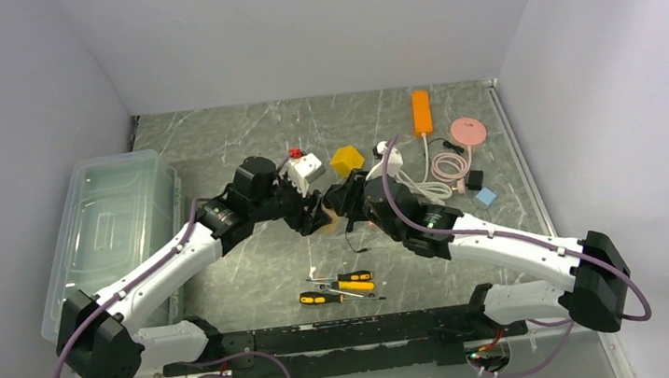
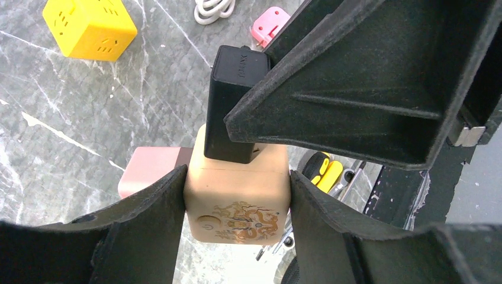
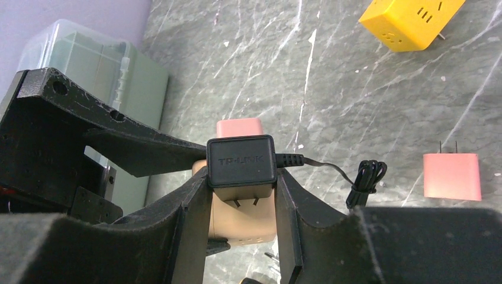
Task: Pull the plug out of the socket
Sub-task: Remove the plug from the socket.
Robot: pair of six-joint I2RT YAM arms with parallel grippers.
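**Top external.** The left gripper and right gripper meet at mid-table. They hide all but a tan sliver of the socket; the plug cannot be made out here. A lidded clear bin stands at the left table edge, and its contents are not discernible.

**Left wrist.** The left gripper is clamped on the tan socket cube, one finger on each side face. The black plug stands on the socket's top face. A right-gripper finger covers the plug's far side. A pink block is partly hidden behind the socket.

**Right wrist.** The right gripper is closed on the plug. Two prongs show partly between plug and socket. The plug's cord runs right and is cut off by the finger. Shapes inside the bin are unidentifiable.
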